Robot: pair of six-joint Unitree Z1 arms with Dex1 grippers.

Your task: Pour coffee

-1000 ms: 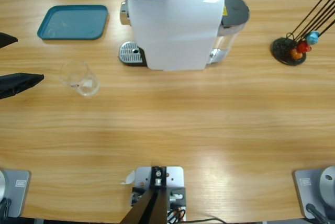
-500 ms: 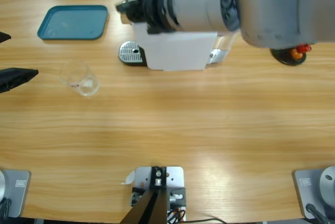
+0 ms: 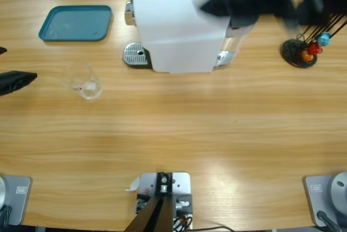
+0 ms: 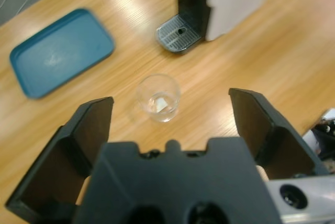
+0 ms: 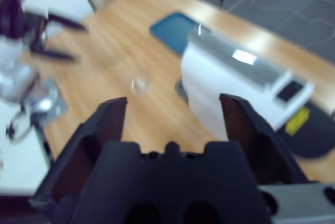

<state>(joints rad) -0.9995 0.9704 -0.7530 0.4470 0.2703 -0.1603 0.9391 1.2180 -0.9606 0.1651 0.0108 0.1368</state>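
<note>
Approach step: left gripper [image 4: 170, 116], jaws wide, faces the glass [image 4: 158, 97] at 12 o'clock (apparently empty); next, close in and grasp.

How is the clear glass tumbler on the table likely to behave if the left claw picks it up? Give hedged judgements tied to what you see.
The glass tumbler looks thin-walled and clear, so probably fragile under a hard squeeze. Its smooth, rounded sides may slip between the left claw jaws, which stand wide open. It looks nearly empty, so it is likely light and easily nudged across the wooden table.
</note>
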